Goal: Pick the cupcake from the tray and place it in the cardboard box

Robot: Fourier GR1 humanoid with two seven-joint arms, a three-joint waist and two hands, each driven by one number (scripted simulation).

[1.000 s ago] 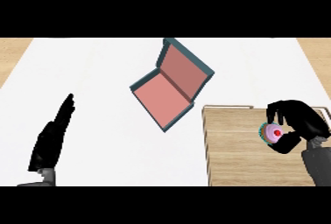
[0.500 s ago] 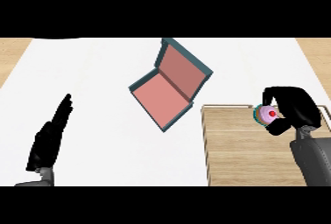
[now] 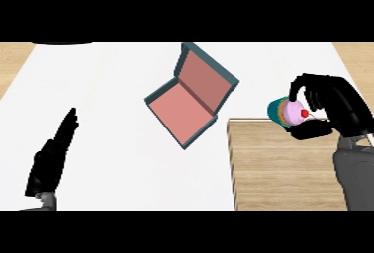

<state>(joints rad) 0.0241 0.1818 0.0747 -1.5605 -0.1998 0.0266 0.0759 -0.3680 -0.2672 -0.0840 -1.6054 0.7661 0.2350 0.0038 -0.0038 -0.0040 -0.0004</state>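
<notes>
Right hand [image 3: 329,106] curled round the cupcake [image 3: 289,112]; looks light, squashy frosting, so hold the wrapper. Left hand [image 3: 51,155] flat, resting.

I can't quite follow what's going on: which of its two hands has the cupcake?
The right hand, at the view's right above the tray, is curled round the cupcake. The left hand rests open at the lower left, holding nothing.
</notes>
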